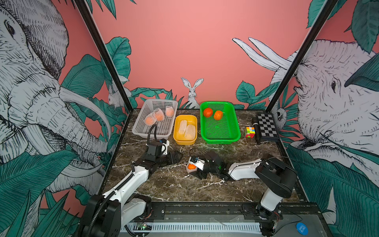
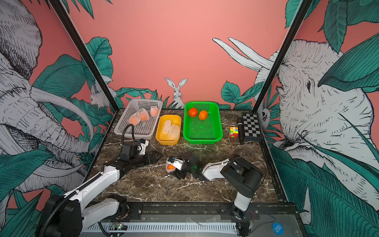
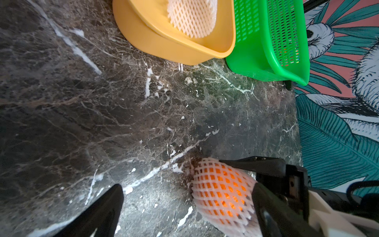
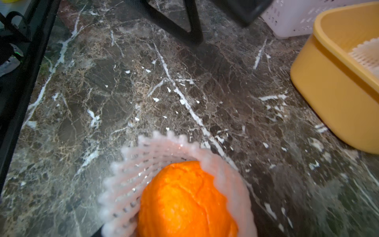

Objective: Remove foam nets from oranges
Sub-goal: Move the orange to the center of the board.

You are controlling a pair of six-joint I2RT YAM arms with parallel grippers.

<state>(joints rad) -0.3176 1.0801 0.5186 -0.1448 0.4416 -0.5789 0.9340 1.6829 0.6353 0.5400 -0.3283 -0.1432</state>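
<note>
Near centre, a white foam-mesh net (image 3: 217, 184) sleeves a round orange (image 4: 184, 201). Our right gripper (image 1: 192, 168) clamps it; left gripper (image 1: 178, 156) gapes.

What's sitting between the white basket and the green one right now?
The yellow tub, with two empty nets in it, stands between the white basket and the green basket. Both top views show it.

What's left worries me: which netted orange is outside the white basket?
The netted orange on the marble tabletop, between the fingers of the right gripper, fruit showing at its open end; the other three lie in the white basket.
</note>
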